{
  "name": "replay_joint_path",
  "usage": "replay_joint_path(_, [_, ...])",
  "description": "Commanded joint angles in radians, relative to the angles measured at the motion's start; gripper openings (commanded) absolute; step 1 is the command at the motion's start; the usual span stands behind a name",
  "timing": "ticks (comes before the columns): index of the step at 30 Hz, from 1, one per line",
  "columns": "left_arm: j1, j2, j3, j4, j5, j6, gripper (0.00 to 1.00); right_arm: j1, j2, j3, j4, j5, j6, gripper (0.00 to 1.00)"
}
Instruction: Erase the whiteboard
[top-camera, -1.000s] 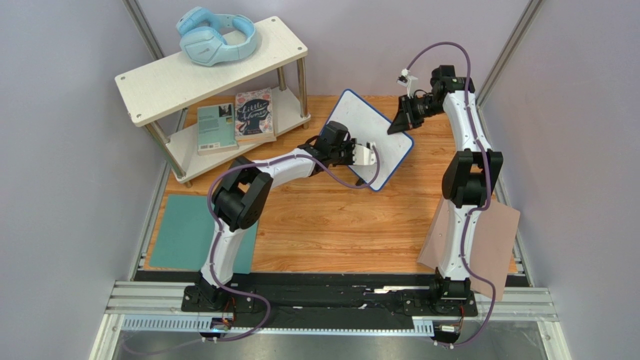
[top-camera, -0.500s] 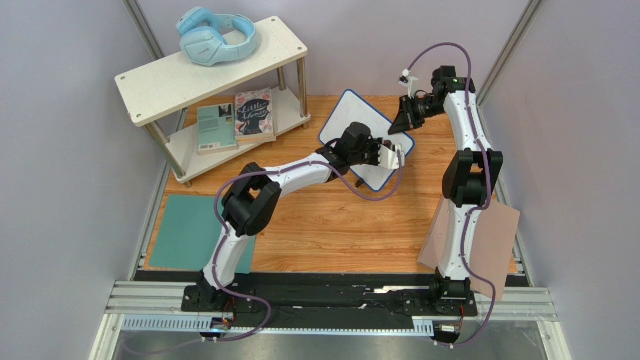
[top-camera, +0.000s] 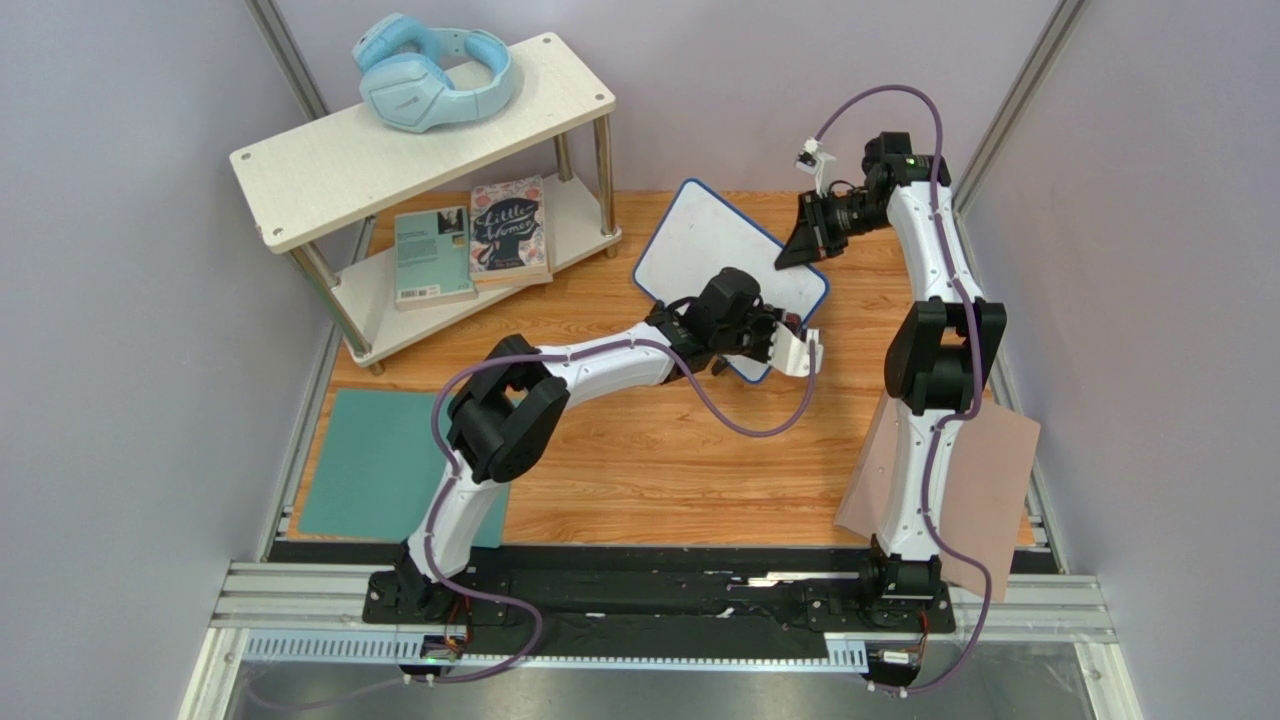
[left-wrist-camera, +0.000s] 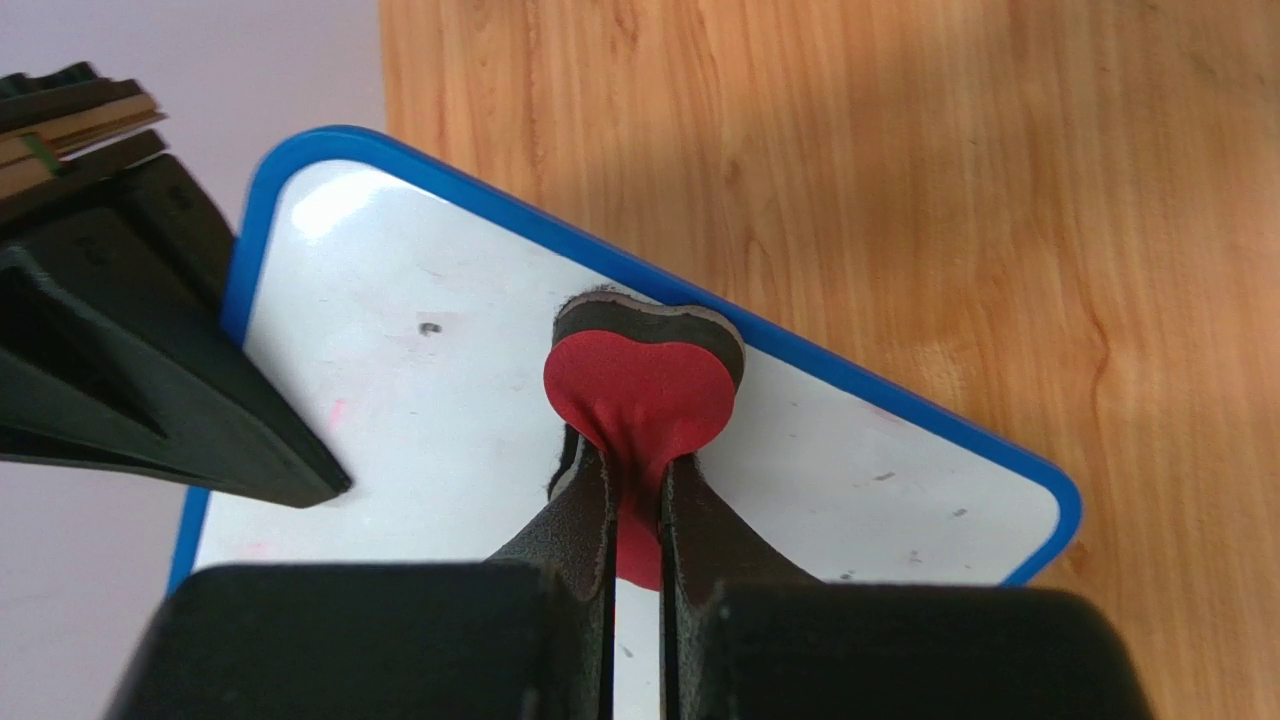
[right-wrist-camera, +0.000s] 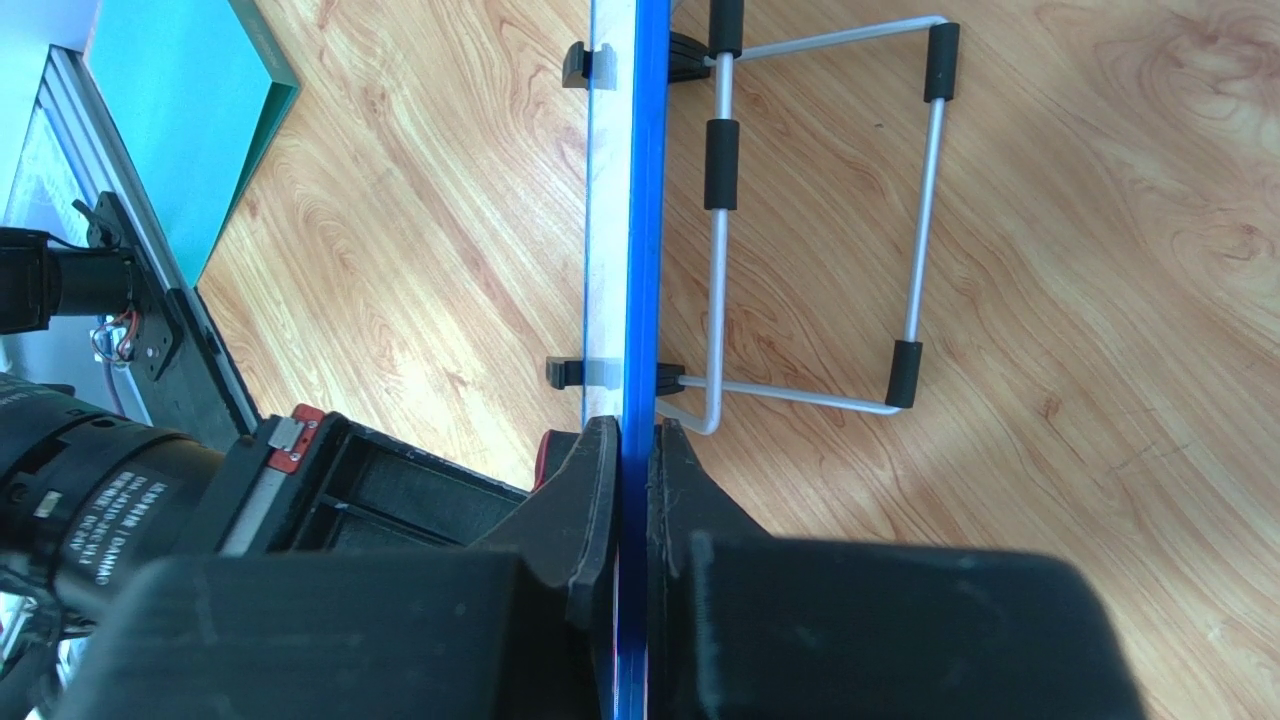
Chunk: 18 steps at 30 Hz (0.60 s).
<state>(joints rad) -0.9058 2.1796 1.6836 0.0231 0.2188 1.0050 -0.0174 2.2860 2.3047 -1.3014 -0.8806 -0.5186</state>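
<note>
The whiteboard (top-camera: 718, 243), white with a blue rim, stands tilted on a wire stand (right-wrist-camera: 819, 210) at the back of the wooden table. My right gripper (top-camera: 798, 240) is shut on its right edge; in the right wrist view the board (right-wrist-camera: 639, 180) runs edge-on between the jaws of that gripper (right-wrist-camera: 633, 450). My left gripper (left-wrist-camera: 639, 480) is shut on a red heart-shaped eraser (left-wrist-camera: 643, 387) with a dark felt backing, pressed against the whiteboard (left-wrist-camera: 451, 375) close to its lower right rim. A faint pink smudge (left-wrist-camera: 338, 413) and small dark specks remain on the white surface.
A two-level shelf (top-camera: 301, 165) at the back left carries blue headphones (top-camera: 436, 72) and books (top-camera: 508, 228). A teal mat (top-camera: 376, 465) lies front left. A pinkish-tan sheet (top-camera: 992, 480) lies behind the right arm at the right edge.
My left gripper has swept the eraser rightwards across the board, from its middle to its lower right edge. The right gripper has kept its grip on the board's edge.
</note>
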Motion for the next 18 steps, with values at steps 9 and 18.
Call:
replay_joint_path(9, [-0.016, 0.006, -0.151, -0.124, 0.008, 0.118, 0.00, 0.057, 0.050, -0.019, -0.145, 0.085, -0.103, 0.00])
replay_joint_path(18, [-0.016, 0.020, -0.179, -0.114, -0.056, 0.147, 0.00, 0.059, 0.049, -0.018, -0.145, 0.089, -0.106, 0.00])
